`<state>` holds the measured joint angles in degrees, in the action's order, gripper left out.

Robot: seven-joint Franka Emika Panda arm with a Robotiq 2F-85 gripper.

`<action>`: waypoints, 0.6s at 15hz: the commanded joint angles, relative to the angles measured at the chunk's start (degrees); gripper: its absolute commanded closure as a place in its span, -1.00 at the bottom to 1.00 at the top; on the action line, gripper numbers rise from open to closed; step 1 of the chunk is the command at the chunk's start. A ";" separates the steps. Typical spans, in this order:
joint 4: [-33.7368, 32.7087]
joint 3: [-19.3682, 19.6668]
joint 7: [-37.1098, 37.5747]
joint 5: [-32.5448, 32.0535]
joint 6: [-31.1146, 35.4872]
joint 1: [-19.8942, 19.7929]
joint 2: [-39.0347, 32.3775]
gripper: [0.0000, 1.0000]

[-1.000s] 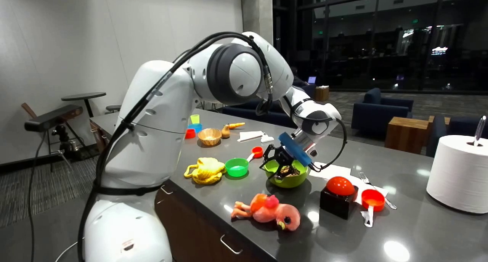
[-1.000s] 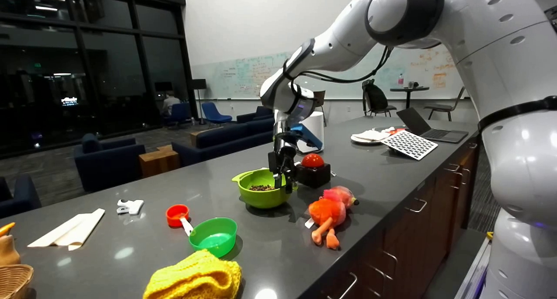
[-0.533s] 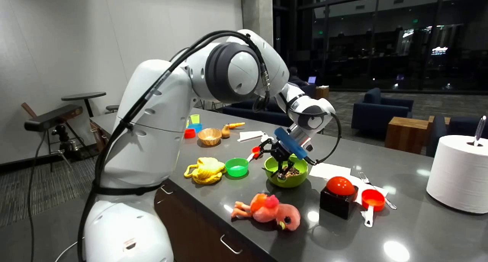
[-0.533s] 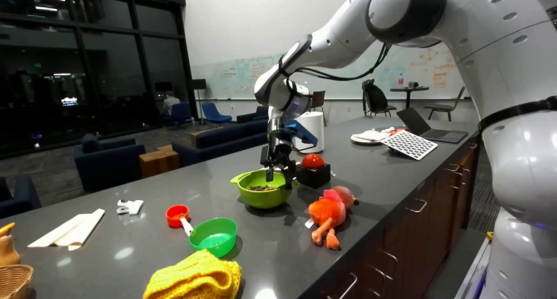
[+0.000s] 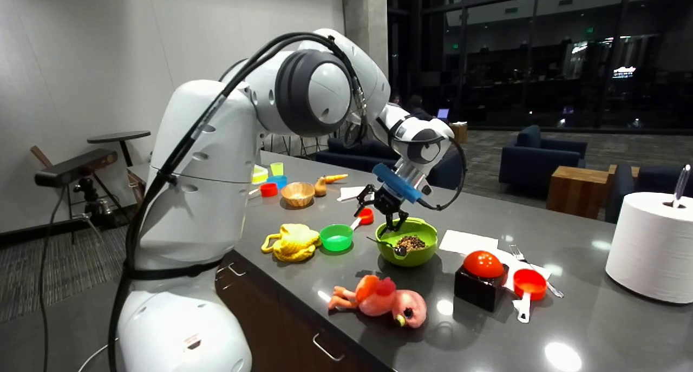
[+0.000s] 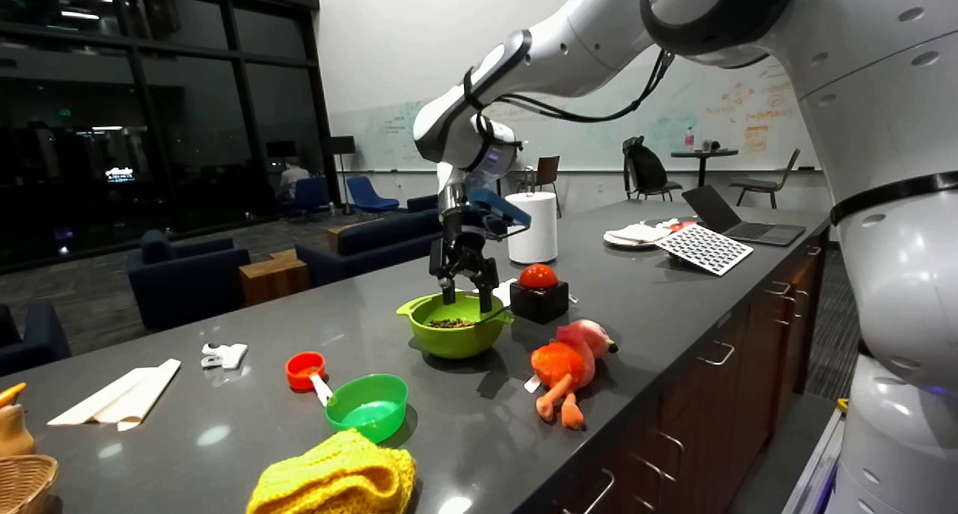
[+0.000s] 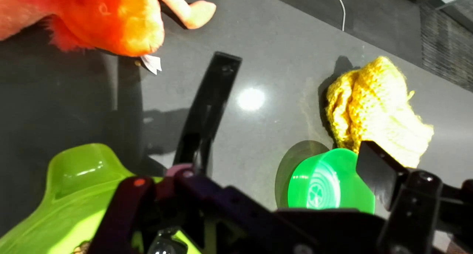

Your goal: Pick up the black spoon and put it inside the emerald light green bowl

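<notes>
The black spoon point(image 5: 400, 250) lies with its head inside the light green bowl point(image 5: 419, 259) and its handle slanting out over the rim. In an exterior view only the thin dark handle point(image 6: 497, 314) shows above the bowl wall point(image 6: 453, 347). In the wrist view the spoon handle point(image 7: 221, 78) sticks out beyond the bowl rim point(image 7: 81, 165); its head is mostly hidden behind the gripper. Brown bits lie in the bowl. My gripper point(image 5: 373, 219) is open, fingers spread and empty, just above the bowl's edge and the handle; it also shows in an exterior view point(image 6: 467, 302).
A vivid green cup point(image 5: 337, 239), a red scoop point(image 5: 366, 216) and a yellow knit cloth point(image 5: 294, 242) lie beside the bowl. A pink plush toy point(image 5: 379, 299) and a red dome on a black box point(image 5: 479, 288) stand close by. A paper roll point(image 5: 649, 247) stands farther off.
The gripper's fingers were closer together a second ago and have spread apart. The gripper has risen and drawn away to one side, uncovering the spoon, which rests in the bowl.
</notes>
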<state>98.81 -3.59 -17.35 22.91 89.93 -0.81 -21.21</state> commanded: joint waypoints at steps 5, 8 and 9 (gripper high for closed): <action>1.80 -0.34 11.10 -8.72 4.52 4.98 4.73 -1.00; 4.11 -0.79 17.17 -13.29 11.79 7.58 6.73 -1.00; 4.84 -1.10 18.79 -14.19 14.29 8.33 7.19 -1.00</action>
<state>99.40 -4.23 -3.72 12.23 98.04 5.42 -17.88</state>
